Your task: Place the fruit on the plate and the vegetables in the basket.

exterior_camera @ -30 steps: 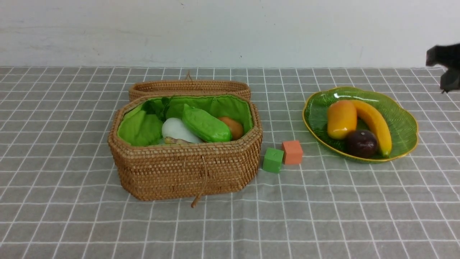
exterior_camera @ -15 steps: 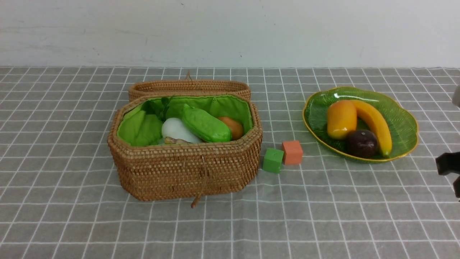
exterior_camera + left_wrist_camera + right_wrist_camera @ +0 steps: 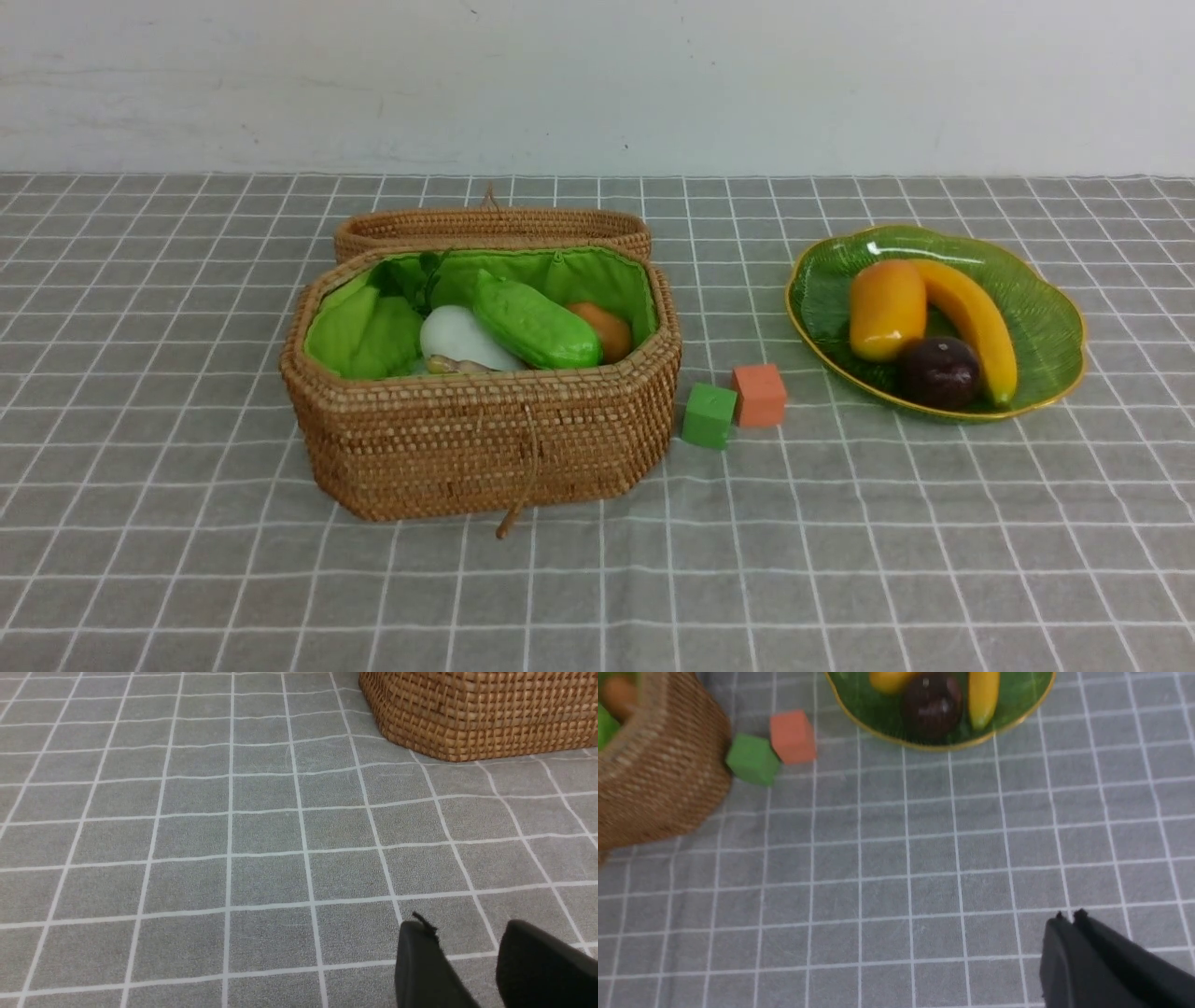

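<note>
Stock: mango [image 3: 887, 309], banana [image 3: 971, 324] and purple fruit [image 3: 940, 372] on the plate [image 3: 1050, 322], right side of the surface; radish [image 3: 457, 338], gourd [image 3: 534, 322] and potato [image 3: 605, 330] in the basket [image 3: 481, 439] — eggplant unseen. Sorting looks finished; next, verify only. My right claw [image 3: 1069, 917], pinched shut and empty, has left the front view; left claw [image 3: 467, 940] part-open, empty.
</note>
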Action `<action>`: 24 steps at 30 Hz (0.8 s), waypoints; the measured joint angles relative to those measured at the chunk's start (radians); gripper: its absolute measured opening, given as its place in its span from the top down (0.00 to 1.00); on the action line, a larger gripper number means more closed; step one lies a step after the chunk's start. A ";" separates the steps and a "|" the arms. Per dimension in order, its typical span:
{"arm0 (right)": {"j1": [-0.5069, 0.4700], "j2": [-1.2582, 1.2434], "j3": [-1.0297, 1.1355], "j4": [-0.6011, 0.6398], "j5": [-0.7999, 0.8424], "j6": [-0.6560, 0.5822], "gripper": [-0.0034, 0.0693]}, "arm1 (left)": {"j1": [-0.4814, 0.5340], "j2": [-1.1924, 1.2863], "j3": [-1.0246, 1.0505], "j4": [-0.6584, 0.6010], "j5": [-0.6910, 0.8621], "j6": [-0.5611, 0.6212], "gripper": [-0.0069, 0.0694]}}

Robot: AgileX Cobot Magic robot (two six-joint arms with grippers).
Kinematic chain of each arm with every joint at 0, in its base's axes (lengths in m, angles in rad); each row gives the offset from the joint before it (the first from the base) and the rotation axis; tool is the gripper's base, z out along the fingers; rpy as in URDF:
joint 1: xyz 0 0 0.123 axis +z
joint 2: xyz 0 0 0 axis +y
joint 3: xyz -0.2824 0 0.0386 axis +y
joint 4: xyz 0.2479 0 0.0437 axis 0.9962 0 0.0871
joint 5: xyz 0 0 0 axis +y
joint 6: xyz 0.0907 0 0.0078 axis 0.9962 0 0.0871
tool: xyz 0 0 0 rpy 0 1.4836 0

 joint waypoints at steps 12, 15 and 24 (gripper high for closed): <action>-0.072 -0.423 0.386 -0.217 -0.372 -0.027 0.96 | 0.000 0.000 0.000 0.000 0.000 0.000 0.60; -0.108 -0.544 0.552 -0.163 -0.454 -0.003 0.95 | 0.000 0.000 0.000 0.000 0.000 0.000 0.60; -0.119 -0.712 0.979 -0.066 -0.572 -0.004 0.95 | 0.000 0.000 0.000 0.000 0.000 0.000 0.60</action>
